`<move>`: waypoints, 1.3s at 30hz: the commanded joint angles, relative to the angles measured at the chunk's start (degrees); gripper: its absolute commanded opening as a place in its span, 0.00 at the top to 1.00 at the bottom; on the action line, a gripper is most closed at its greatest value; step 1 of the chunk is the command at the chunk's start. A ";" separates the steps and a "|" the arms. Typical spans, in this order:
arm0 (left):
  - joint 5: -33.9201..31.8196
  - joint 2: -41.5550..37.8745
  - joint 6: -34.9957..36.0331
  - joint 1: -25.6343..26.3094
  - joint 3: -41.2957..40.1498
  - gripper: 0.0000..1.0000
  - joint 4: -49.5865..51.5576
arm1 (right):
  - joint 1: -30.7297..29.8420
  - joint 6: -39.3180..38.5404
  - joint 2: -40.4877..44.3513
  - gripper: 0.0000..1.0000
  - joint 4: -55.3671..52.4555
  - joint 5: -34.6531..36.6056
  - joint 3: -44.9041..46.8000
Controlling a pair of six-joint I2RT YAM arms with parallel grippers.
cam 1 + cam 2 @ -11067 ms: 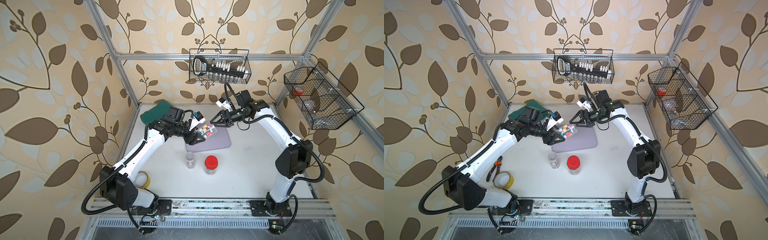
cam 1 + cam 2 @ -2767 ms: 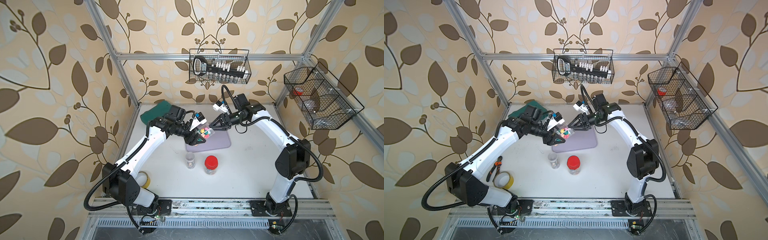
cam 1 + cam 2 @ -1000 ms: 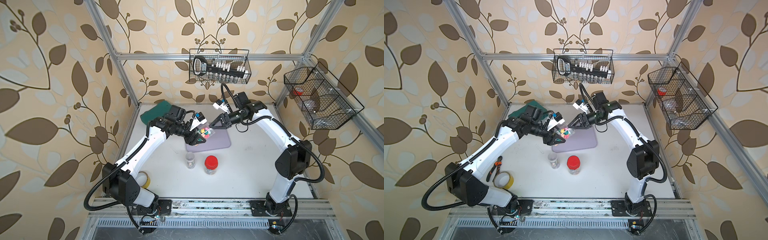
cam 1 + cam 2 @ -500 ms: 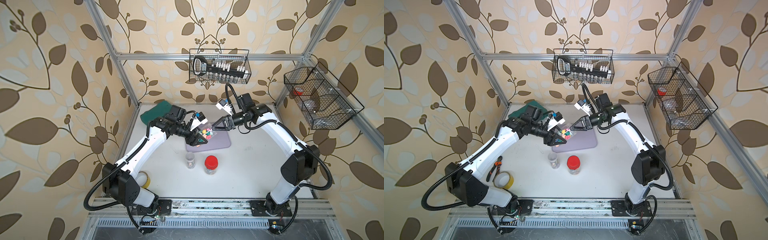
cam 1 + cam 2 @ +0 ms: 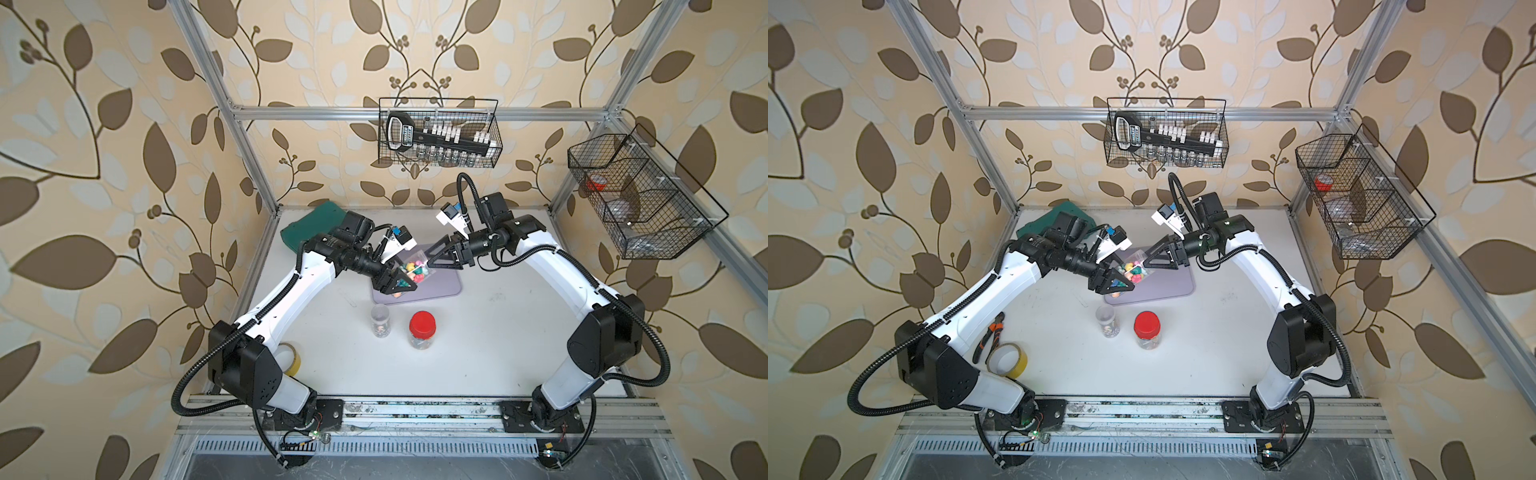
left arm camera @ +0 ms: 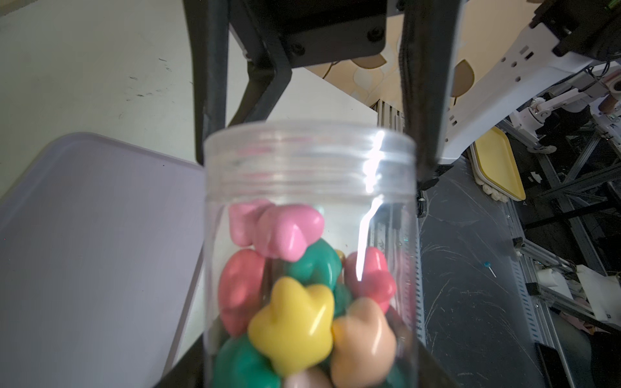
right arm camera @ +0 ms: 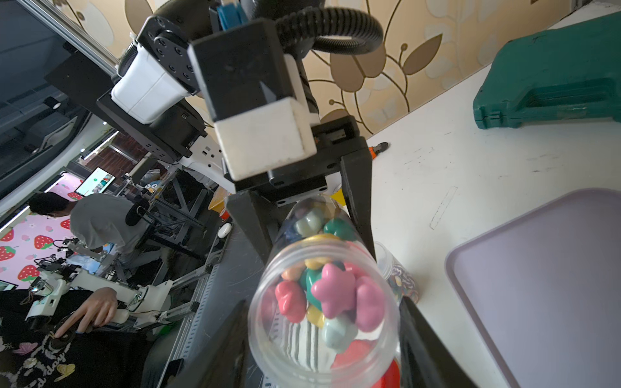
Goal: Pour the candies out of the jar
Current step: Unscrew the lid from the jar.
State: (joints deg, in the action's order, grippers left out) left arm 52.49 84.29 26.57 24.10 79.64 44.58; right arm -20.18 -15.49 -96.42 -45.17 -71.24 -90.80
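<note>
My left claw (image 5: 400, 283) is clenched on the jar (image 5: 415, 270), tilted above the tray's (image 5: 444, 286) left end, about mid-bench; the candies (image 6: 292, 322) are inside it; my right claw (image 5: 430, 261) straddles its open mouth; whether it grips, I cannot tell.

We see a clear jar (image 6: 309, 158) of candies (image 6: 289, 322) in pink, yellow, teal green, coral red and peach. The tray (image 5: 440, 286) is pale lilac. Nearby, a lid (image 5: 422, 323) is bright red. The case (image 5: 309, 226) is dark green, the tape roll (image 5: 1020, 365) yellow, the 2 wire baskets (image 5: 436, 99) black. The arms (image 5: 291, 295) are white and black. The wallpaper (image 5: 124, 124) is beige, patterned with brown and pale leaves on dark stems.
</note>
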 commanded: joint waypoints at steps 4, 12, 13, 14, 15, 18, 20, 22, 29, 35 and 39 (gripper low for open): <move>1.55 -0.35 -2.18 -0.10 1.85 0.38 -8.27 | -2.40 9.75 3.00 0.26 6.31 1.56 0.44; -4.13 -1.04 0.51 -0.10 1.96 0.38 -4.76 | 1.65 30.71 3.09 0.12 10.00 8.89 -4.82; -5.14 -1.19 0.98 -0.10 1.99 0.39 -4.31 | 2.30 32.42 2.80 0.12 8.91 9.79 -5.68; -6.05 -1.23 1.40 -0.10 2.18 0.39 -3.87 | 2.82 33.48 2.14 0.12 6.83 10.48 -6.89; -6.75 -1.26 1.78 -0.10 2.23 0.39 -3.50 | 3.10 33.27 1.08 0.13 3.94 10.59 -8.29; -8.08 -1.23 2.47 -0.08 2.32 0.39 -2.91 | 2.30 28.55 -2.81 0.15 -7.54 11.82 -13.83; -8.27 -1.23 2.70 -0.10 2.19 0.39 -2.96 | 1.20 26.39 -4.31 0.15 -11.59 13.71 -15.46; -8.28 -1.26 2.56 -0.10 2.19 0.39 -3.05 | 0.68 25.71 -4.89 0.15 -12.45 13.79 -14.95; -7.94 -3.02 2.52 -0.06 2.05 0.39 -3.24 | -0.81 24.15 -6.31 0.17 -12.99 13.22 -12.52; -7.67 -3.08 2.35 -0.03 1.94 0.39 -3.44 | -1.45 23.57 -6.85 0.23 -12.75 11.65 -12.78; -7.55 -3.08 2.24 -0.06 1.91 0.39 -3.53 | -1.69 23.48 -7.37 0.24 -12.69 11.10 -12.61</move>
State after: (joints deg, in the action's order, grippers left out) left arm 42.98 84.31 27.55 24.03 79.64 42.33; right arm -21.41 9.50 -102.43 -56.88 -58.54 -103.77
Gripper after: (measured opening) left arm 0.614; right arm 0.758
